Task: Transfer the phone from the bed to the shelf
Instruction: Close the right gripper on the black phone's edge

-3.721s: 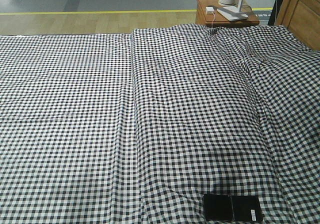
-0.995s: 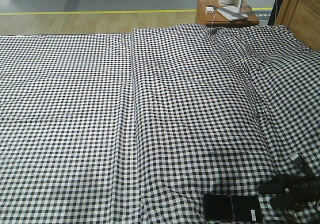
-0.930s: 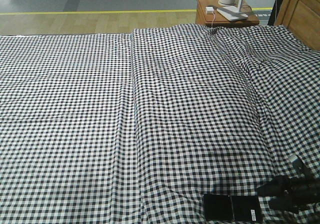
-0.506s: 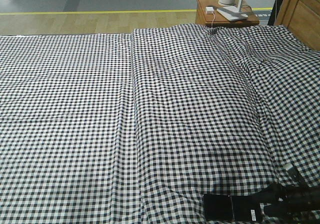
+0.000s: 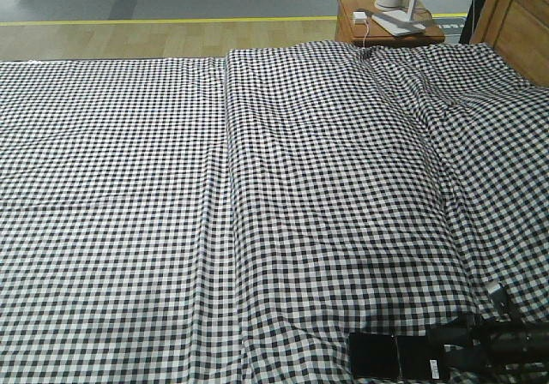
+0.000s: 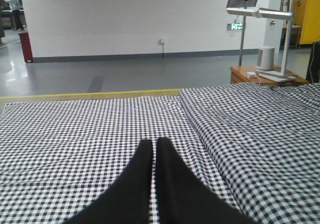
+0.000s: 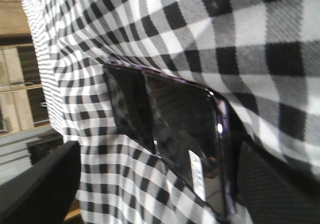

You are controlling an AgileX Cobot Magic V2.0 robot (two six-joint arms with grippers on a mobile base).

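Fingers together above bed

Left gripper: two matte black fingers, broad at the base and tapering to narrow, rounded tips. The surfaces are plain and uniform.

Right gripper: black throughout in the front view. Long, slim fingers run out of a bulkier dark body. A small grey block is fixed to the top of that body. Joint detail is too dark to make out.

In the right wrist view, the finger at the right edge is black with a fine, woven-looking grain. The finger at lower left is black, smooth and out of focus.
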